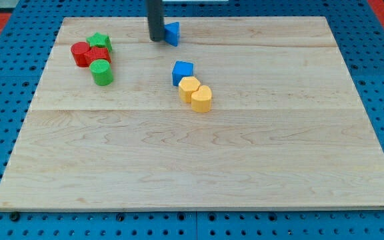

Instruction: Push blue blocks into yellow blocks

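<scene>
My tip (157, 39) is near the view's top, just left of a small blue block (173, 33) and touching or nearly touching it. A second blue block, a cube (183, 71), sits near the board's middle. It touches a yellow block (189, 87) at its lower right. A second yellow block (202, 99) sits against the first yellow one.
At the view's upper left is a cluster: a green star-shaped block (101, 43), a red cylinder (80, 53), another red block (98, 56) and a green cylinder (102, 72). The wooden board (199, 167) lies on a blue pegboard.
</scene>
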Controlling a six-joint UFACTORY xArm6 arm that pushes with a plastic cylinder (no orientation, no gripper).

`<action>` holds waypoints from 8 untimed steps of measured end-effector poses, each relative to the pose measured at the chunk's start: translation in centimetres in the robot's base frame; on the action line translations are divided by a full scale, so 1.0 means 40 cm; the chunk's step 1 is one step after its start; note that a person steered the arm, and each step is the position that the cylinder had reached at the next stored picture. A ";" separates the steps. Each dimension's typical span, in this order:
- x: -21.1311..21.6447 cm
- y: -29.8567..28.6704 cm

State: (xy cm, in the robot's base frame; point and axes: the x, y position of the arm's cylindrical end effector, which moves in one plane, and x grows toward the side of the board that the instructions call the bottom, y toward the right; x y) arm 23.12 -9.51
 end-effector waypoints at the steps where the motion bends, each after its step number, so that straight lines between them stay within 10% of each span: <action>1: -0.071 0.005; 2: -0.024 0.207; 8: 0.286 0.190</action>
